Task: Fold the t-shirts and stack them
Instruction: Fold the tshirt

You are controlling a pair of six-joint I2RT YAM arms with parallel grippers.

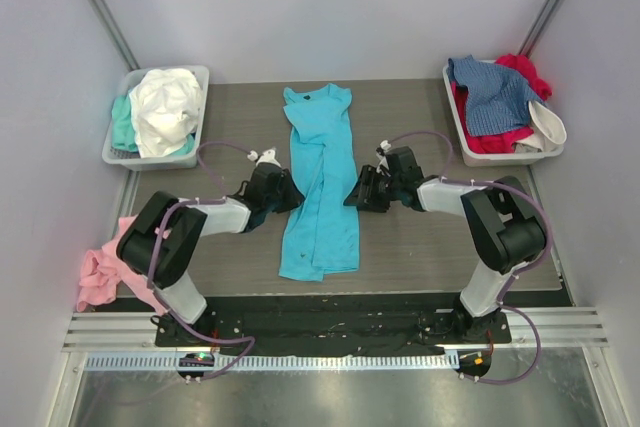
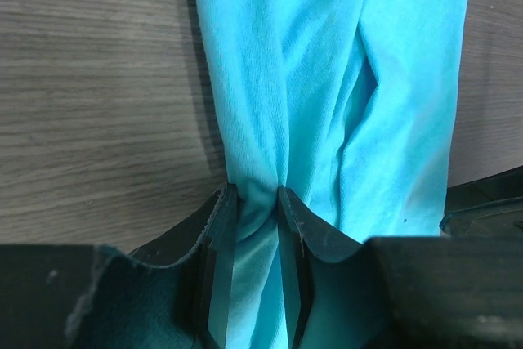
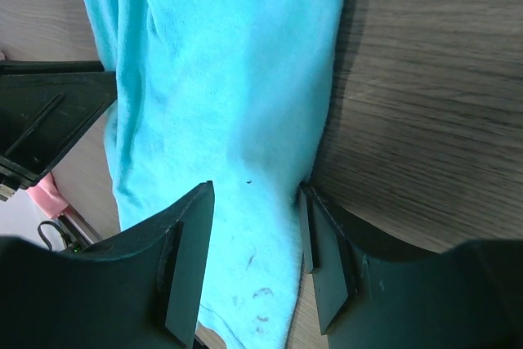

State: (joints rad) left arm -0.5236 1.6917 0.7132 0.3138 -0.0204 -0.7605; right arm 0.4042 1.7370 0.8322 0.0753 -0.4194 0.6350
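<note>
A bright turquoise t-shirt (image 1: 320,187) lies down the middle of the table as a long narrow strip, neck at the far end. My left gripper (image 1: 288,190) sits low at its left edge. In the left wrist view the jaws (image 2: 257,194) are closed on a bunched fold of the turquoise cloth (image 2: 327,79). My right gripper (image 1: 352,192) is at the strip's right edge. In the right wrist view it (image 3: 257,190) stands open, straddling the flat cloth (image 3: 229,79), one finger over the shirt and the other on the bare wood at its edge.
A grey tray (image 1: 120,152) at the back left holds a white tee (image 1: 165,107) and a mint one (image 1: 122,125). Another tray (image 1: 470,152) at the back right holds denim-blue (image 1: 495,92) and red (image 1: 520,72) tees. A pink tee (image 1: 100,272) hangs off the table's left edge.
</note>
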